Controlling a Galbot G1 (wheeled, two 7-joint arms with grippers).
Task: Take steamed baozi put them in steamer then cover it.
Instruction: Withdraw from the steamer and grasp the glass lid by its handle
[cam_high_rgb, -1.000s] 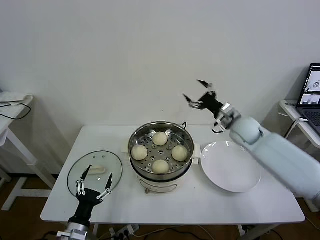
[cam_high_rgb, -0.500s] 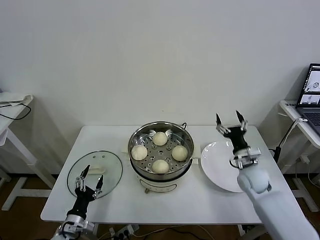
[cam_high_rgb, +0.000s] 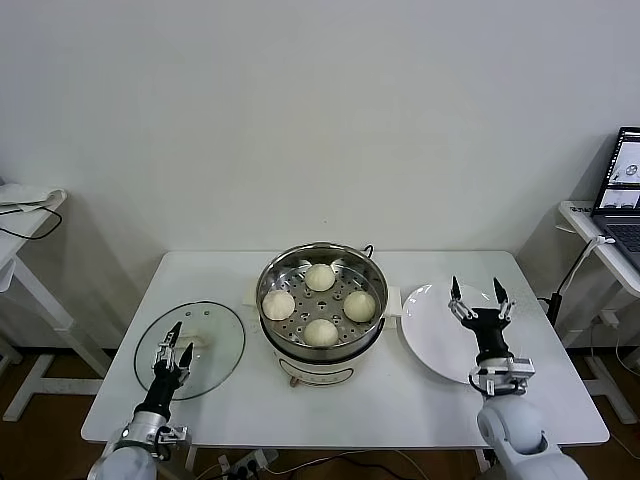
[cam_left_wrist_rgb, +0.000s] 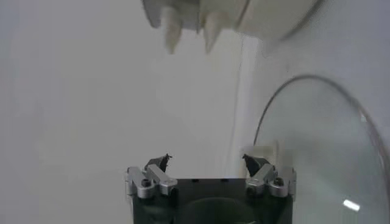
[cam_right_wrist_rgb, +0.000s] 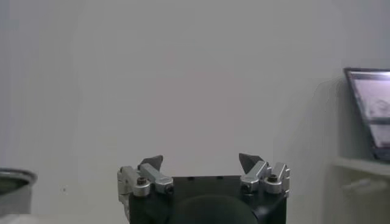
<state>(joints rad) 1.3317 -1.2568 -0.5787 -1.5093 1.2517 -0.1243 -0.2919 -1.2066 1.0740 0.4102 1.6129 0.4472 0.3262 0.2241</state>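
Four cream-white baozi (cam_high_rgb: 320, 303) sit on the perforated tray inside the shiny steel steamer (cam_high_rgb: 272, 268) at the table's middle. The clear glass cover (cam_high_rgb: 212, 355) with its cream handle (cam_high_rgb: 200, 341) lies flat on the table to the steamer's left; its rim also shows in the left wrist view (cam_left_wrist_rgb: 323, 140). My left gripper (cam_high_rgb: 173, 347) is open, over the cover's near edge, close to the handle. My right gripper (cam_high_rgb: 477, 301) is open and empty, level over the white plate (cam_high_rgb: 435, 340) to the steamer's right.
The white table (cam_high_rgb: 400, 400) carries the steamer, cover and plate. A laptop (cam_high_rgb: 622, 190) sits on a side table at the far right. Another small table (cam_high_rgb: 25, 215) stands at the far left. A white wall is behind.
My right arm has swung down from high behind the steamer to low over the plate near the front. My left gripper has moved slightly back over the cover and has turned.
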